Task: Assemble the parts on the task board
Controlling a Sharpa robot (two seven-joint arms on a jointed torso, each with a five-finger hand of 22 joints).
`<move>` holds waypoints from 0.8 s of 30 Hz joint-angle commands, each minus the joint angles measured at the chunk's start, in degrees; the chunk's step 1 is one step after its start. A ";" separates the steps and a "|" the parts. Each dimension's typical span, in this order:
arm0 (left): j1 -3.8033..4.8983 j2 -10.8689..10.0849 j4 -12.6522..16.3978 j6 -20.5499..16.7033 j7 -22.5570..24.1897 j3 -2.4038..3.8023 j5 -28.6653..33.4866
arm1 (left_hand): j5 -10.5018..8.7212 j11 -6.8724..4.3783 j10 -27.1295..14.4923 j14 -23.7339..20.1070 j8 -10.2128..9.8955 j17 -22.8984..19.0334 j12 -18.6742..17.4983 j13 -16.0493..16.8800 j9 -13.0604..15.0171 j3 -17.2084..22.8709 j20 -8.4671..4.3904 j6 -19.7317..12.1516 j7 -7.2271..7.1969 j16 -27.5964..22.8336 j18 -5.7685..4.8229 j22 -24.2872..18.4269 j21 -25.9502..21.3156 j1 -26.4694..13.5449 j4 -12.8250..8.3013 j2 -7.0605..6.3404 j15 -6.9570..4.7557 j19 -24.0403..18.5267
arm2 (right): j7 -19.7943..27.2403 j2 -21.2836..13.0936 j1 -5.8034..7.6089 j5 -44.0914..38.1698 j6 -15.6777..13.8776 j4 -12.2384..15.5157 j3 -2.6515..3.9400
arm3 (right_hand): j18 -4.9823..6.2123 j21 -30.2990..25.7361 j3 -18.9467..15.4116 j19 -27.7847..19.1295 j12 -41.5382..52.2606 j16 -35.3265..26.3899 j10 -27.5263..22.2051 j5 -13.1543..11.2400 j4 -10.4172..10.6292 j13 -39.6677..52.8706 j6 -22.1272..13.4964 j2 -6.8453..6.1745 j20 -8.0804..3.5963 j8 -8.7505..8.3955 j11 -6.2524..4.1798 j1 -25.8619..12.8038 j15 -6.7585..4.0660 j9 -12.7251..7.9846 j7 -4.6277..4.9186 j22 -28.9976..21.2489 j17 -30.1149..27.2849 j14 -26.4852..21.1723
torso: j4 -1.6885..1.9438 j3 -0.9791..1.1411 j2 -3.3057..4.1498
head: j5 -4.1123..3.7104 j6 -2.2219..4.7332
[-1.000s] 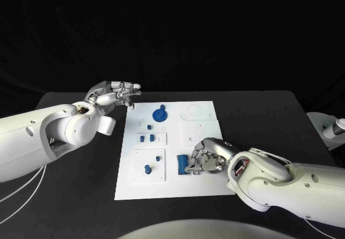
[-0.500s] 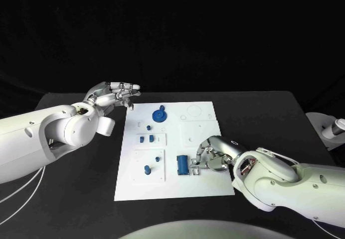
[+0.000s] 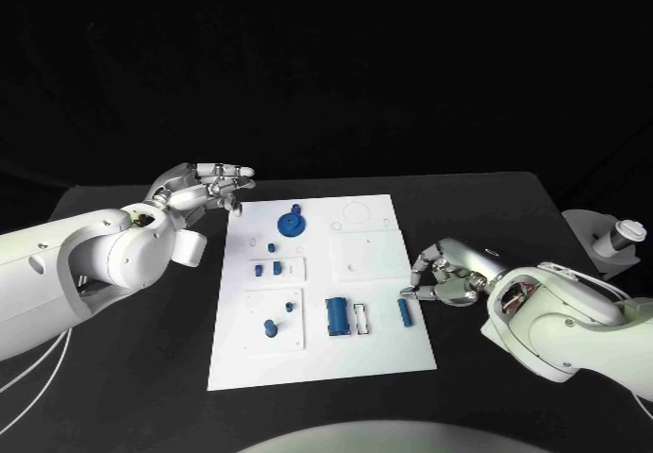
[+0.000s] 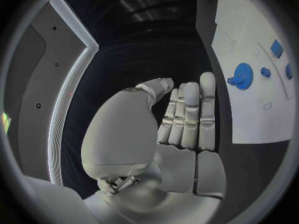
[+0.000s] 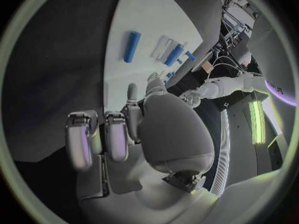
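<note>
now right hand (image 3: 445, 276) empty, beside blue part (image 3: 404, 312)

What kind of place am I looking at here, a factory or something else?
Probably a robotics lab or test cell rather than a factory. A black table stands against a dark backdrop and holds one white task board with small blue parts such as a gear. Two white robot arms work over it.

We see two bulky white arms with smooth rounded shells, a silver left hand (image 3: 204, 184) and right hand (image 3: 446, 276), and thin white cables (image 3: 34, 373).
</note>
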 commanded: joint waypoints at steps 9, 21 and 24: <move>0.03 0.28 0.02 1.14 0.12 -0.01 0.13 | 0.30 -0.05 -0.43 -0.25 0.05 -0.07 0.39 0.07 -0.08 0.24 0.04 -0.27 -0.03 0.22 0.38 0.08 0.12 0.03 -0.02 0.66 0.35 0.54 | -1.99 -0.38 -2.27 -3.51 3.38 0.15 -0.29 | -0.10 0.67 -0.26 5.54 0.40 0.13 0.40 0.19 0.17 -1.22 -0.36 0.44 -0.04 0.04 -0.14 -0.63 0.22 0.25 0.14 14.72 8.96 4.79 | 0.10 -0.02 0.14 | -0.37 -0.04; 0.03 0.16 0.07 1.13 0.08 -0.02 0.13 | 0.30 -0.05 -0.43 -0.25 0.05 -0.07 0.39 0.07 -0.08 0.24 0.04 -0.27 -0.03 0.22 0.38 0.08 0.12 0.03 -0.02 0.66 0.35 0.54 | -3.25 2.16 -4.23 -5.55 4.14 -1.40 -0.32 | -0.05 0.42 -0.32 5.46 0.04 0.06 0.30 0.61 0.17 -1.41 -0.88 0.97 -0.04 -0.75 -0.06 -1.33 0.26 0.21 0.28 14.65 8.77 4.75 | 0.15 -0.08 0.08 | -0.09 -0.22; 0.03 0.13 0.09 1.13 0.07 -0.02 0.13 | 0.30 -0.04 -0.53 -0.27 0.08 -0.08 0.42 0.08 -0.07 0.26 0.05 -0.26 -0.03 0.24 0.38 0.09 0.14 0.05 -0.05 0.65 0.36 0.55 | -3.47 2.83 -4.62 -5.95 4.35 -1.73 -0.32 | -0.04 0.37 -0.27 5.44 -0.01 0.05 0.28 0.69 0.12 -1.42 -1.04 1.07 -0.02 -1.04 -0.02 -1.25 0.29 0.10 0.33 14.63 8.75 4.75 | 0.17 -0.07 0.08 | -0.01 -0.25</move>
